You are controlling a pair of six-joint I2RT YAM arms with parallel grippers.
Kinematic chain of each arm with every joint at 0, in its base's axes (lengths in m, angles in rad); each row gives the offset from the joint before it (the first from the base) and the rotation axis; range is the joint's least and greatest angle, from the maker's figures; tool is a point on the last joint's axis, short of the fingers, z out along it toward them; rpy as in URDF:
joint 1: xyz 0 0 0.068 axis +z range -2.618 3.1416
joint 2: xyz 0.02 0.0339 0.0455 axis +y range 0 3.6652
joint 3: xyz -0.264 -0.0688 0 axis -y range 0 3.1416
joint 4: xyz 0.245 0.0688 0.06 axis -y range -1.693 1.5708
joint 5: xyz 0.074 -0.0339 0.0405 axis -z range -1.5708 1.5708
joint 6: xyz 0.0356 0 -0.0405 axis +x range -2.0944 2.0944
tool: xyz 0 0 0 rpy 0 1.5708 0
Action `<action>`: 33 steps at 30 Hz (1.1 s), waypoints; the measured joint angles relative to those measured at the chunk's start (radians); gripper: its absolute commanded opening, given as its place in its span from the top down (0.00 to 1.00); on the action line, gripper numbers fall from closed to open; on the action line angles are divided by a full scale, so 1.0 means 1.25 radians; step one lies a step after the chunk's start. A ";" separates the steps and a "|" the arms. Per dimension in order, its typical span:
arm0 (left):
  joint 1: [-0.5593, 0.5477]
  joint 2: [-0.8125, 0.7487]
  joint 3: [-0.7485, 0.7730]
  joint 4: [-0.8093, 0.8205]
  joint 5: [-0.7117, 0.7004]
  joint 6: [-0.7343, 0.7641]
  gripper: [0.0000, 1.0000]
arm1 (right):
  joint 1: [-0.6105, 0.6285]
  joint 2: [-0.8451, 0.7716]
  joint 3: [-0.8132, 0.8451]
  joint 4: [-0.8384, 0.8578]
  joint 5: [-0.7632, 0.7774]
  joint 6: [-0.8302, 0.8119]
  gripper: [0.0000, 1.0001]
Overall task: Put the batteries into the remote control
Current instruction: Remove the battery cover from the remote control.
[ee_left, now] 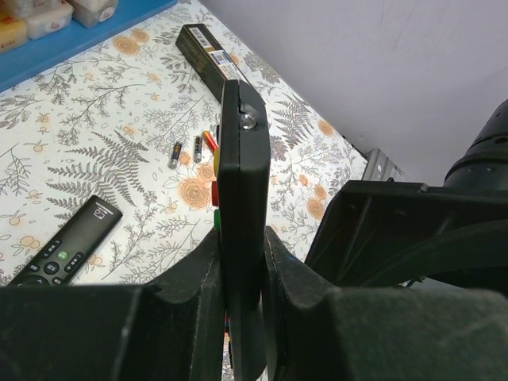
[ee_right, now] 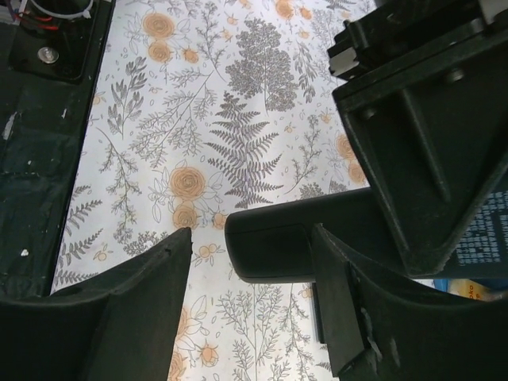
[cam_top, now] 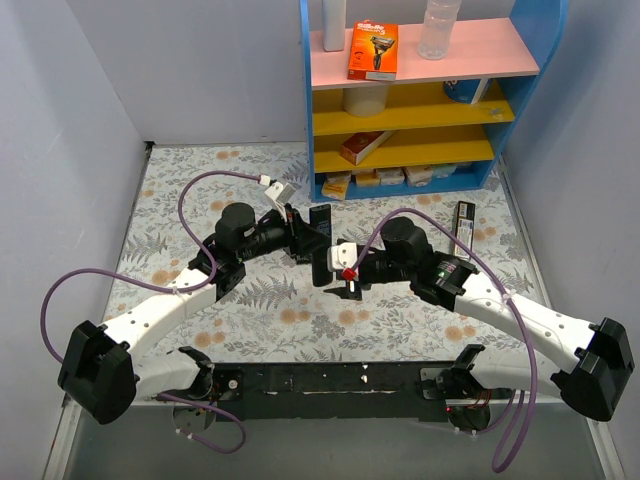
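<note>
Your remote control (ee_left: 242,182) is black plastic, smooth and dull. It has one shiny bulb at its top end. The fingers (ee_left: 190,286) of your left gripper (ee_left: 240,242) look like dark, dull plastic, a little rough. Your right gripper (ee_right: 250,270) looks the same. The batteries (ee_left: 175,153) have shiny metal ends. The table (ee_left: 95,143) has a smooth sheet on it, printed with flowers and ferns. You cannot tell if it is cloth or plastic. At the far edge, the shelf (cam_top: 420,68) looks painted and smooth. The orange box (cam_top: 373,50) is glossy card, and the bottle (cam_top: 438,25) is clear plastic.
</note>
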 measured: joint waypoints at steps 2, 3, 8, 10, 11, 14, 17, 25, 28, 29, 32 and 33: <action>0.000 0.000 0.002 -0.003 0.000 -0.002 1.00 | 0.001 0.003 0.000 -0.012 0.003 -0.009 0.32; 0.000 0.000 0.003 -0.007 0.000 -0.004 1.00 | 0.001 0.003 0.000 -0.017 0.009 -0.012 0.32; 0.000 0.000 0.004 -0.015 0.001 -0.006 1.00 | 0.002 0.003 0.000 -0.020 0.042 -0.021 0.32; 0.000 0.000 0.004 -0.016 0.002 -0.008 1.00 | 0.002 0.002 0.000 -0.020 0.052 -0.023 0.32; 0.000 0.000 0.004 -0.017 0.003 -0.009 1.00 | 0.002 0.002 0.000 -0.020 0.056 -0.023 0.32; 0.000 0.000 0.004 -0.020 0.004 -0.012 1.00 | 0.002 0.001 0.000 -0.019 0.061 -0.024 0.33; 0.000 0.000 0.004 -0.021 0.006 -0.012 1.00 | 0.005 0.001 0.000 -0.019 0.060 -0.025 0.33; 0.002 0.000 0.004 -0.024 0.009 -0.018 1.00 | 0.011 0.007 0.000 -0.020 0.054 -0.027 0.35; 0.004 0.000 0.004 -0.028 0.009 -0.020 1.00 | 0.013 0.016 0.001 -0.020 0.054 -0.030 0.35; 0.004 0.000 0.004 -0.031 0.009 -0.020 1.00 | 0.014 0.019 0.001 -0.020 0.054 -0.030 0.35; 0.004 0.000 0.004 -0.034 0.009 -0.020 1.00 | 0.016 0.022 0.001 -0.020 0.057 -0.033 0.35; 0.005 0.000 0.004 -0.036 0.009 -0.020 1.00 | 0.016 0.023 0.001 -0.020 0.058 -0.034 0.35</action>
